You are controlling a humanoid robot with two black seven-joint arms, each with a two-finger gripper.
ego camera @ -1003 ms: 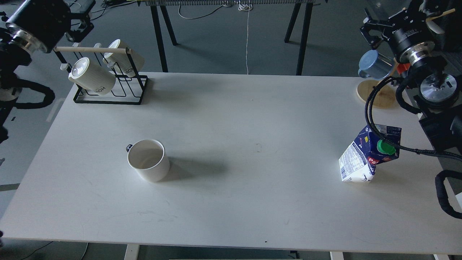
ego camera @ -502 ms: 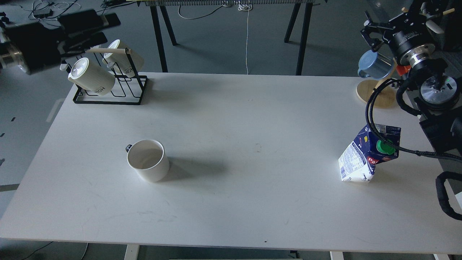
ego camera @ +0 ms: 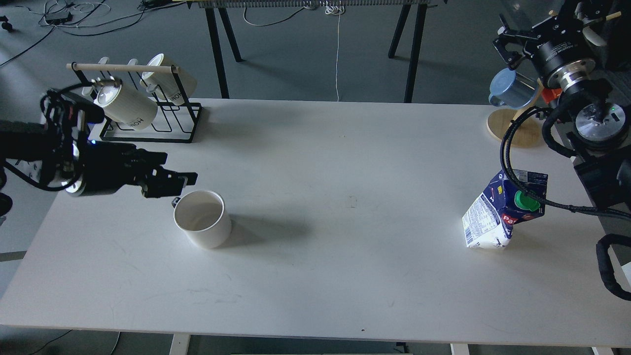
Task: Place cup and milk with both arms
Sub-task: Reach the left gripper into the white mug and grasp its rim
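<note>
While your left claw [ego camera: 185, 180] hovers beside the cup [ego camera: 202, 218], grip unclear | step: reach | next: lower onto cup's rim below-right; right claw [ego camera: 508, 42] unclear.

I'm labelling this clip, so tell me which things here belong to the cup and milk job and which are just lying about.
For the job:
white cup
milk carton
left gripper, right beside the cup's handle
right gripper, raised at the far right

Lying about:
black rack with two cream mugs
blue mug
round wooden base

Cup handle [ego camera: 176, 201] perhaps partly behind left gripper [ego camera: 183, 181].
</note>
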